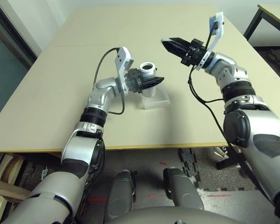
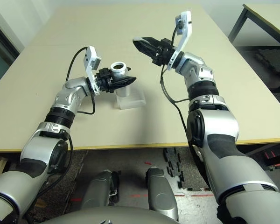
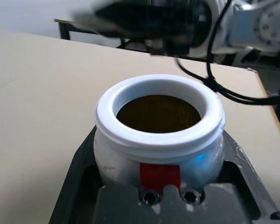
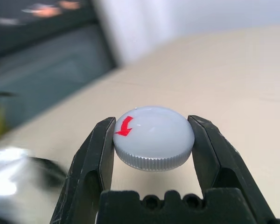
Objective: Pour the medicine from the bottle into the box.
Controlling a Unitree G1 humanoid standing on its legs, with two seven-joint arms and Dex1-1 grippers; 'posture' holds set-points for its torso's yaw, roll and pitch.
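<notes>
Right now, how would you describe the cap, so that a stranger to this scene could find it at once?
Look above the beige table, at the robot's raised right gripper. Its two black fingers pinch the cap, a round grey disc with a ribbed rim. A red curved arrow on top sets it apart from the open bottle.

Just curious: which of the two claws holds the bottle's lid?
The right gripper pinches the grey cap; the left gripper holds the open bottle instead.

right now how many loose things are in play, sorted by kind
bottle: 1, open, upright, held in the left end effector
cap: 1, off, held in the right end effector
box: 1, clear, on the table
total: 3
</notes>
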